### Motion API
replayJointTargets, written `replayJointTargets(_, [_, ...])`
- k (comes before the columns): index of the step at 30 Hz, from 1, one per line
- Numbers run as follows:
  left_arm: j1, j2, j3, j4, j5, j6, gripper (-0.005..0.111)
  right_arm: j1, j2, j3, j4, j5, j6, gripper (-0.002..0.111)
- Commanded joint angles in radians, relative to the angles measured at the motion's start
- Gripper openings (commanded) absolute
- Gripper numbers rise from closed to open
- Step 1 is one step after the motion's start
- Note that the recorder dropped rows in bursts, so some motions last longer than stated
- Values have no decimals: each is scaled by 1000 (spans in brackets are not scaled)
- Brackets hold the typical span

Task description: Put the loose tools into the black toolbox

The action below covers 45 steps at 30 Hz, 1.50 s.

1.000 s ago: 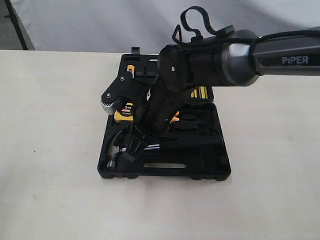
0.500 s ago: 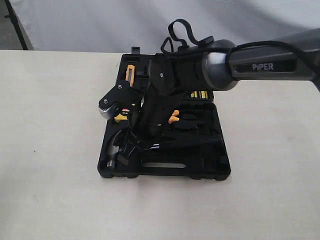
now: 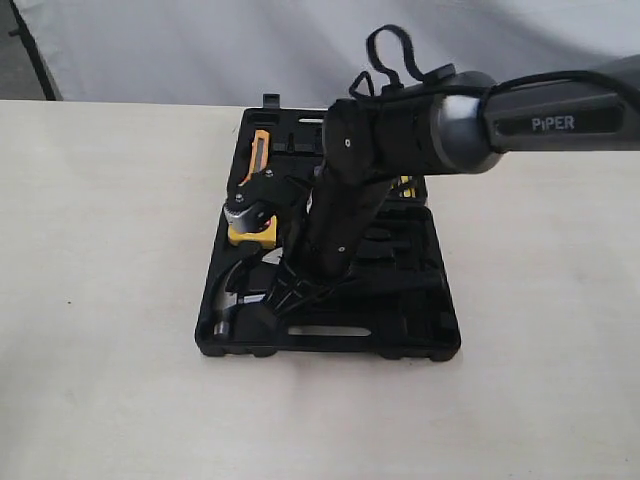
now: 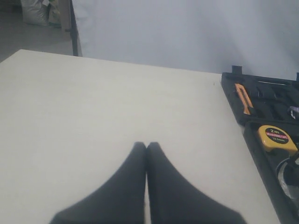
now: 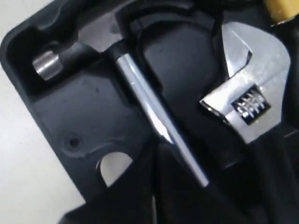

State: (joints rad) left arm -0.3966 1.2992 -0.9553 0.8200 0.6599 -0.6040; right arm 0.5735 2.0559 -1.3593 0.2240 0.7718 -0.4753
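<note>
- My right pincer [image 5: 150, 154] is pressed together with nothing between its tips. It sits low inside the black toolbox [image 3: 420, 340], just beside the shaft of the claw hammer [image 5: 154, 116]. I cannot tell whether it touches.
- My left pincer [image 4: 146, 149] is also pressed together and empty, over the bare surface [image 4: 93, 102] beside the toolbox.
- The hammer lies in the toolbox half that has the slot handle, with its head in a corner recess.
- The adjustable wrench [image 5: 247, 93] lies inside the toolbox too, just beside the hammer's shaft. I cannot tell whether it is seated in its own recess.
- I judge both tools stiff, heavy for their size and slippery on bare steel.
- The hammer should be head-heavy, so I would take it on the shaft close to the head.
- I would take the wrench on its black handle, not on the polished jaw.
- The hammer has a polished round shaft and a dark head with a bright striking face.
- The wrench has a bright silver jaw with a knurled adjusting screw, and its handle is lost in the dark.
- I can see the tape measure in the left wrist view.
</note>
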Motion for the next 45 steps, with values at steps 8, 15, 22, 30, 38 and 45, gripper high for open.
replayJointTargets(8, [3,-8,9,-14,-17,-10,1,-3,-116,-52,-11,17,46,0])
replayJointTargets(15, [3,-8,9,-14,-17,-10,1,-25,-93,-9,-61,-8,130,0])
replayJointTargets(22, [3,-8,9,-14,-17,-10,1,-25,38,8,-94,17,161,0])
replayJointTargets(30, [3,-8,9,-14,-17,-10,1,-48,-154,-48,-98,50,201,0])
replayJointTargets(38, [3,-8,9,-14,-17,-10,1,-59,64,24,-95,43,223,0])
replayJointTargets(45, [3,-8,9,-14,-17,-10,1,-59,-33,-52,-92,72,227,0])
